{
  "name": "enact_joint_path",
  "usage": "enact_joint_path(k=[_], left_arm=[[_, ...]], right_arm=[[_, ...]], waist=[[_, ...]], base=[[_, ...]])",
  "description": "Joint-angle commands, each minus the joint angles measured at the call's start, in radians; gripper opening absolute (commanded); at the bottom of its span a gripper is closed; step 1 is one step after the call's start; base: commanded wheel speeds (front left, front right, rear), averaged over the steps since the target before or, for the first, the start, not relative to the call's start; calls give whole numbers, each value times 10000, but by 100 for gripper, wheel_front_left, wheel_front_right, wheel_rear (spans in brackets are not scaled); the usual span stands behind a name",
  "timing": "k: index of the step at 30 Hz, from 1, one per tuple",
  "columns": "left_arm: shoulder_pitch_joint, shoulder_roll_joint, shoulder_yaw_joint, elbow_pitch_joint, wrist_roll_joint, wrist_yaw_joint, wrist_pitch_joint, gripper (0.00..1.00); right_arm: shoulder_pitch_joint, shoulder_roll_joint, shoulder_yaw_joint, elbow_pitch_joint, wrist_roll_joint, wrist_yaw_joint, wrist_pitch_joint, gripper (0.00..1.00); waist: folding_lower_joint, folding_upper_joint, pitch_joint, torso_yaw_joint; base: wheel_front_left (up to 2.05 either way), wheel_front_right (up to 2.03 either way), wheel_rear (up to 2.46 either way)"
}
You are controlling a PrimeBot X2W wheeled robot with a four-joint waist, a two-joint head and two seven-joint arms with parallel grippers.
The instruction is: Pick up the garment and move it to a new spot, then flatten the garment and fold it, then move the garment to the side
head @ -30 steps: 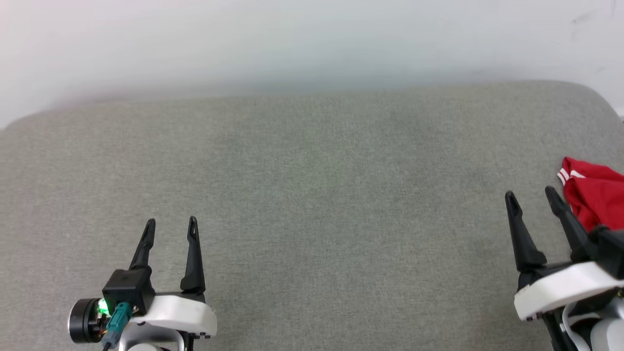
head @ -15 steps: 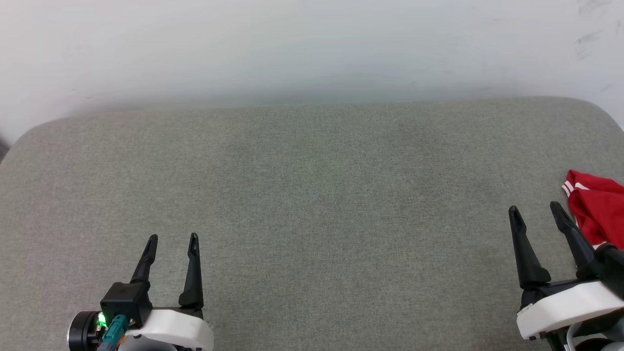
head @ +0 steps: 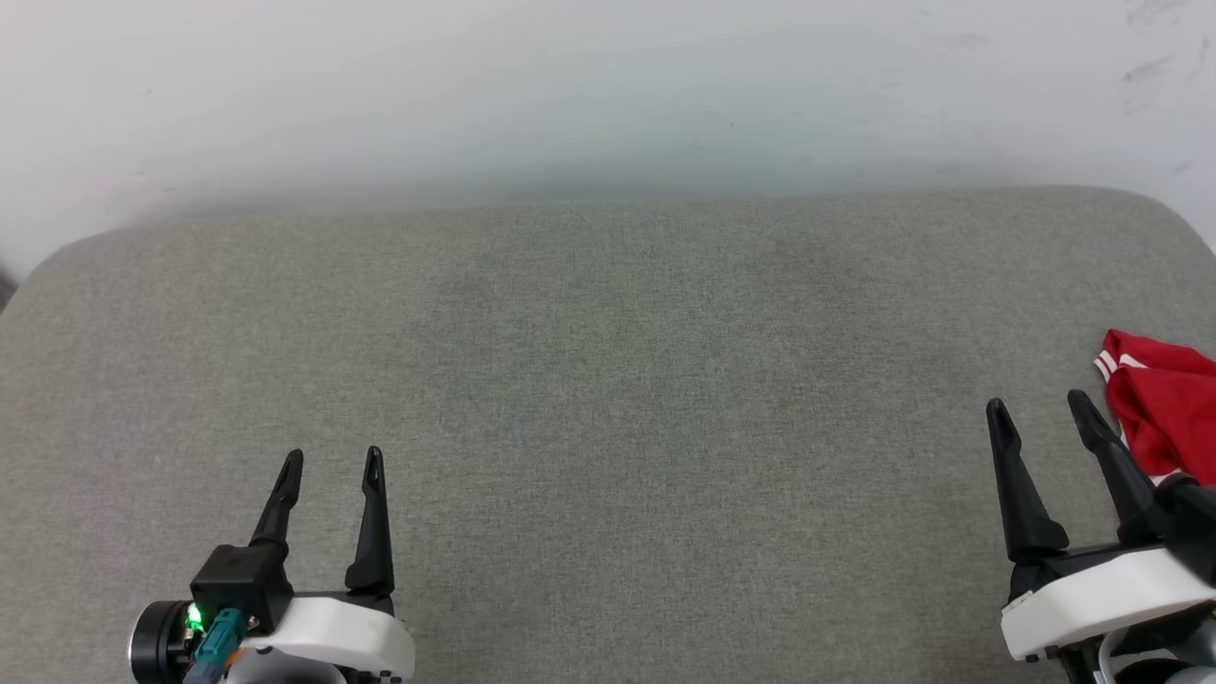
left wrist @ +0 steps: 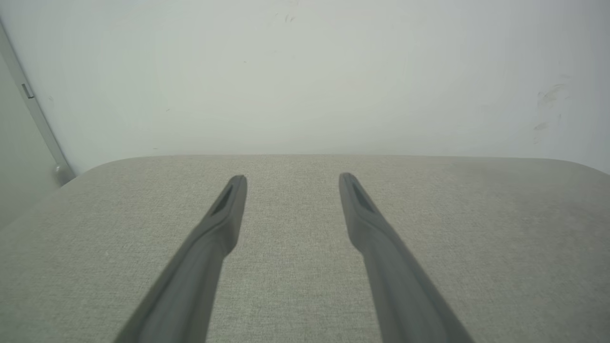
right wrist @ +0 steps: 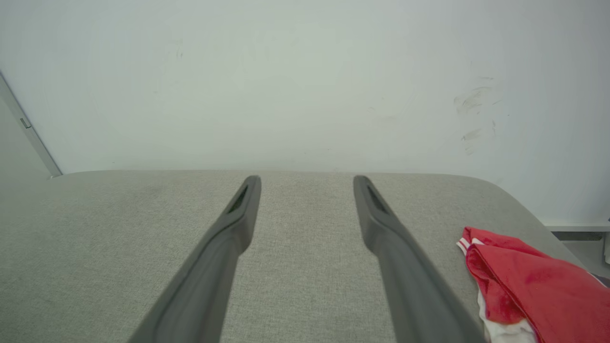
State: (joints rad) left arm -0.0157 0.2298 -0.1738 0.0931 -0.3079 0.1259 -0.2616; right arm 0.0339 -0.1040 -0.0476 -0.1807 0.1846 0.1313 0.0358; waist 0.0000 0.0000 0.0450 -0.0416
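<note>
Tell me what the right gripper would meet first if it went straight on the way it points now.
Probably only the grey padded surface, then the white wall behind it; the height is hard to judge. The open right gripper points past the garment, which lies to its right.

Indoor room, grey upholstered surface (head: 608, 380), scuffed wall (head: 608, 85)

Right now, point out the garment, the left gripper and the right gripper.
garment (right wrist: 538, 286): right wrist view, on its red body fabric.
left gripper (head: 332, 454): head view, midway between its open fingertips.
right gripper (head: 1035, 400): head view, midway between its open fingertips.
</note>
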Motion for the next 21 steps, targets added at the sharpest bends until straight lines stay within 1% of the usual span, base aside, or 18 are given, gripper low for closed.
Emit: enact_joint_path(k=[1, 2, 5, 21], left_arm=[[-94, -26, 23, -6, 35, -26, -42, 100], [3, -18, -1, 8, -7, -30, 4, 0], [95, -108, -12, 170, -216, -69, 73, 0], [-157, -406, 544, 483, -3008, -597, 810, 0]], right_arm=[[86, 54, 0, -54, -36, -11, -39, 100], [4, 13, -1, 10, 7, 0, -3, 0], [59, 41, 40, 227, 206, 0, -20, 0], [-288, 59, -15, 1077, 3314, -1, 79, 0]], waist=[[0, 0, -6, 5], [0, 0, -5, 4], [0, 0, -10, 7], [0, 0, -63, 60]], base=[[0, 0, 0], [0, 0, 0], [0, 0, 0], [0, 0, 0]])
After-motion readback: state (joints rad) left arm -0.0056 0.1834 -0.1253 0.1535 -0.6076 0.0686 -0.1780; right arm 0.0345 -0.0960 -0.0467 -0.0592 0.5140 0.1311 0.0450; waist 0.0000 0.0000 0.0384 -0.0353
